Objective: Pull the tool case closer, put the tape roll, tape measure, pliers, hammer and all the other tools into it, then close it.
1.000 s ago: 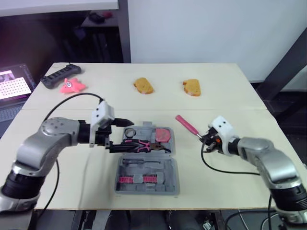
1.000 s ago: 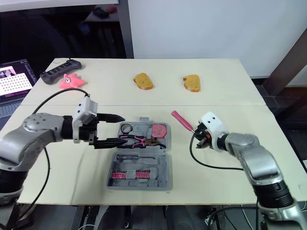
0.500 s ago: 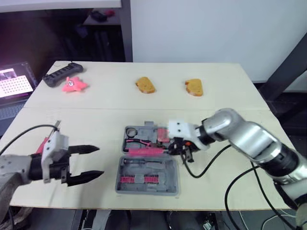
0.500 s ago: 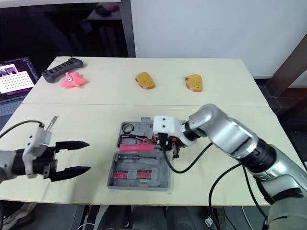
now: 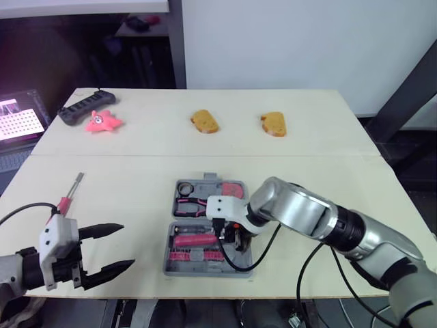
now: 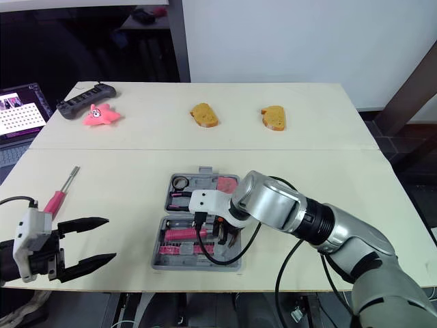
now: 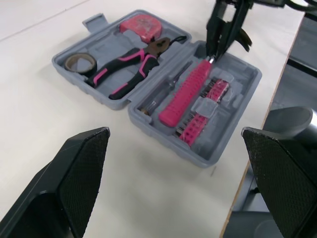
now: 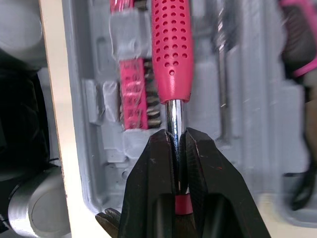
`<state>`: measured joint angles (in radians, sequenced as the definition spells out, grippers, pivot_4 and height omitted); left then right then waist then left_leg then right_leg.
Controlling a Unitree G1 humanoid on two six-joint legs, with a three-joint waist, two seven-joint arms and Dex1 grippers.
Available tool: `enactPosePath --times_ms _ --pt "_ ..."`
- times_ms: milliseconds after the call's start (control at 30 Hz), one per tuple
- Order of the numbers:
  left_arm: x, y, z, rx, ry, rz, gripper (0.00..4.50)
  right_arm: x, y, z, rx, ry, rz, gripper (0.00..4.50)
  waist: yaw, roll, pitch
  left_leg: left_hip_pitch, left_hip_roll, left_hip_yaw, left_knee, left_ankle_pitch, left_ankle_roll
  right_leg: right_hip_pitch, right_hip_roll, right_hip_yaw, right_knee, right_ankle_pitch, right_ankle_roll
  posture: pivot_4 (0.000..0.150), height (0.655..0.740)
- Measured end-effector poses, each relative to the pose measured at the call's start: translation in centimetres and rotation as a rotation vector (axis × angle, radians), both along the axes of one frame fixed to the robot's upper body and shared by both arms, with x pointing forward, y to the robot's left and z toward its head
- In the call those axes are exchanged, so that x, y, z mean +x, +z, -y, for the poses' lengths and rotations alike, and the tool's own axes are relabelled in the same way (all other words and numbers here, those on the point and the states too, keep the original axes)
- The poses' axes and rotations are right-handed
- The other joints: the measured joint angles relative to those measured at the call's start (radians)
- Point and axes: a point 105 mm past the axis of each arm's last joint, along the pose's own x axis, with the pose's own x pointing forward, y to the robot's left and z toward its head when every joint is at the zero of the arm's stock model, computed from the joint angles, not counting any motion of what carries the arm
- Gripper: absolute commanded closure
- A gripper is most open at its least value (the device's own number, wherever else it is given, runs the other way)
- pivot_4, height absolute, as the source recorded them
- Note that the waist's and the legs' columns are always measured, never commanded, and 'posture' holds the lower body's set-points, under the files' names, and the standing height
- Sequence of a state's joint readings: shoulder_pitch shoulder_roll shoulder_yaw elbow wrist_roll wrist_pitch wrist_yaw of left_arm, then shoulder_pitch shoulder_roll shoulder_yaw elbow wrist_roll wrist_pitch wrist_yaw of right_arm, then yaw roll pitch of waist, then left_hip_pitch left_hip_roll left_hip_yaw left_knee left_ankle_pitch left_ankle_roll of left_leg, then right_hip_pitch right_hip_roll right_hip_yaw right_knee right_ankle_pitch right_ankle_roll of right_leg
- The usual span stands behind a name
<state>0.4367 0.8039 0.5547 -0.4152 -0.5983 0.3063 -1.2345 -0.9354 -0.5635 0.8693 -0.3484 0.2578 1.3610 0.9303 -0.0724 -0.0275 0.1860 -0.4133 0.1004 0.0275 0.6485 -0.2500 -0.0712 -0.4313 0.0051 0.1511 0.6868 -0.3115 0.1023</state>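
Observation:
The grey tool case lies open at the table's front middle. Its far half holds the tape roll, the pink-handled pliers and the red tape measure. My right gripper is over the near half, shut on the metal shaft of a pink-handled tool. That tool's handle lies along the near half beside a row of pink bits. My left gripper hangs open at the front left, holding nothing. Another pink-handled tool lies on the table beyond the left gripper.
Two bread pieces sit at the back middle. A pink starfish toy and a black controller lie at the back left. A laptop stands off the table's left edge.
The left gripper drew back from the pliers in the case to the front left. The right gripper carried its pink-handled tool from the table's right into the case's near half.

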Motion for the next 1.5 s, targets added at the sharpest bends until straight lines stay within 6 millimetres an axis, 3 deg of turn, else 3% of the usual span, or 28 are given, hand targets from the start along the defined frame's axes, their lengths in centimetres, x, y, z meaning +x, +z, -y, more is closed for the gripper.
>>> enactPosePath --times_ms 967,1200,1367,1500 --pt "-0.5 -0.5 0.4 0.01 -0.044 -0.069 0.0 0.2 -0.8 -1.7 0.022 0.0 0.006 4.45 -0.026 0.0 0.0 -0.001 0.0 0.0 -0.001 0.0 0.0 -0.001 0.0 0.0 0.0 0.0 0.0 0.15 0.715" --pt "-0.1 -0.5 0.5 0.006 -0.054 -0.067 0.0 0.5 -0.8 -1.6 0.027 0.006 0.036 1.27 -0.026 0.0 0.0 -0.001 0.0 0.0 -0.001 0.0 0.0 -0.001 0.0 0.0 0.0 0.0 0.0 0.15 0.715" --pt "0.5 -0.3 1.6 -0.023 -0.099 -0.074 0.0 0.3 1.6 -1.4 0.092 0.027 0.053 1.27 -0.027 0.0 0.0 -0.002 0.0 0.0 -0.001 0.0 0.0 -0.002 0.0 0.0 0.0 0.0 0.0 0.15 0.715" --pt "0.9 0.0 2.0 -0.024 -0.122 -0.075 0.0 -0.1 3.3 -1.2 0.246 0.034 0.077 1.27 -0.026 -0.001 -0.001 -0.002 0.0 -0.001 -0.002 0.0 0.0 -0.002 0.0 -0.001 0.0 0.0 0.001 0.15 0.715"
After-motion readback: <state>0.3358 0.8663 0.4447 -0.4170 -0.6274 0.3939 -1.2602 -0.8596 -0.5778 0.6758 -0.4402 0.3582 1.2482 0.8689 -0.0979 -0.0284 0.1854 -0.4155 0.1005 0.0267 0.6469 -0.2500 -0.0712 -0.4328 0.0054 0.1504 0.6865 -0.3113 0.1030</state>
